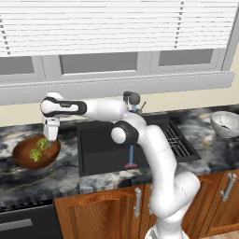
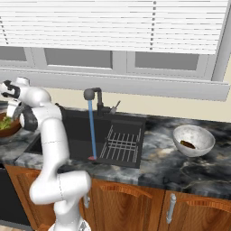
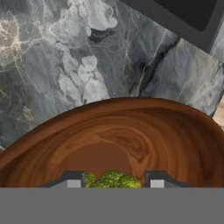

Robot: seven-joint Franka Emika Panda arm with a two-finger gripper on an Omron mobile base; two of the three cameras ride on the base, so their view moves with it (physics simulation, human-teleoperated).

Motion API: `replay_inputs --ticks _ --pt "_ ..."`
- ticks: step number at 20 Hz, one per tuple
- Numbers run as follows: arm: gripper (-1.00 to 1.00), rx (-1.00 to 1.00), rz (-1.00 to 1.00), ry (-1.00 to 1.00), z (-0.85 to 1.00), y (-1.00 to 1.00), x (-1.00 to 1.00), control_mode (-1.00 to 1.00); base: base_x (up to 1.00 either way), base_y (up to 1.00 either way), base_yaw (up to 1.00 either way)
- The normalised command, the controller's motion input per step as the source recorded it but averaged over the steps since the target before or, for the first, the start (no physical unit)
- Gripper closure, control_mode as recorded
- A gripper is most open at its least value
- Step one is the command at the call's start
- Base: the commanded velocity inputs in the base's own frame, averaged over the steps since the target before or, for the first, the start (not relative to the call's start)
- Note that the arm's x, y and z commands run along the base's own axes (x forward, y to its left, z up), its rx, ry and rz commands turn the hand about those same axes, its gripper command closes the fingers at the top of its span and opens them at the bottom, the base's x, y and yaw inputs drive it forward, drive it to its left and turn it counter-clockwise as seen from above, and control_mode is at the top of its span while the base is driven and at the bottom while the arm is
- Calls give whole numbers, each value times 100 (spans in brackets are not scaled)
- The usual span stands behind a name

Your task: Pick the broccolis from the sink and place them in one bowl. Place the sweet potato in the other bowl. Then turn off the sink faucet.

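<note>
My gripper [image 1: 48, 138] hangs over the reddish-brown wooden bowl [image 1: 21, 158] on the counter left of the sink [image 1: 98, 144]. It is shut on a yellow-green broccoli [image 3: 113, 179], which sits between the fingertips low above the bowl's inside [image 3: 131, 135]. A second broccoli [image 1: 35, 154] lies in that bowl. At the far right, the sweet potato [image 2: 187, 144] rests as a dark lump in the pale speckled bowl [image 2: 195, 135]. The faucet [image 2: 94, 94] stands behind the sink, and a blue stream of water [image 2: 92, 131] runs from it into the basin.
A grey wire rack [image 2: 121, 143] lies across the sink's right side. The marble counter [image 3: 65, 65] runs on both sides of the basin, with wooden cabinet doors [image 1: 219, 200] below. A window with blinds fills the wall behind. My arm's elbow [image 1: 125, 133] hangs over the sink.
</note>
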Motion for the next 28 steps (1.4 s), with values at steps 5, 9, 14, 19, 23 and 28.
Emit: replay_inputs --ticks 5,9,14,19,23,28 --pt "-100 -3 0 2 -3 7 3 -100 0 0 0" --pt "-100 0 0 -7 0 0 -27 -100 0 0 0" --pt "-100 0 -1 -20 2 -22 -57 -100 0 0 0" --pt "-100 8 -10 -34 0 -98 -72 -100 0 0 0" --pt "-100 21 -7 -31 31 -100 -62 -100 0 0 0" --pt "-100 22 -1 -28 30 -100 -70 -100 0 0 0"
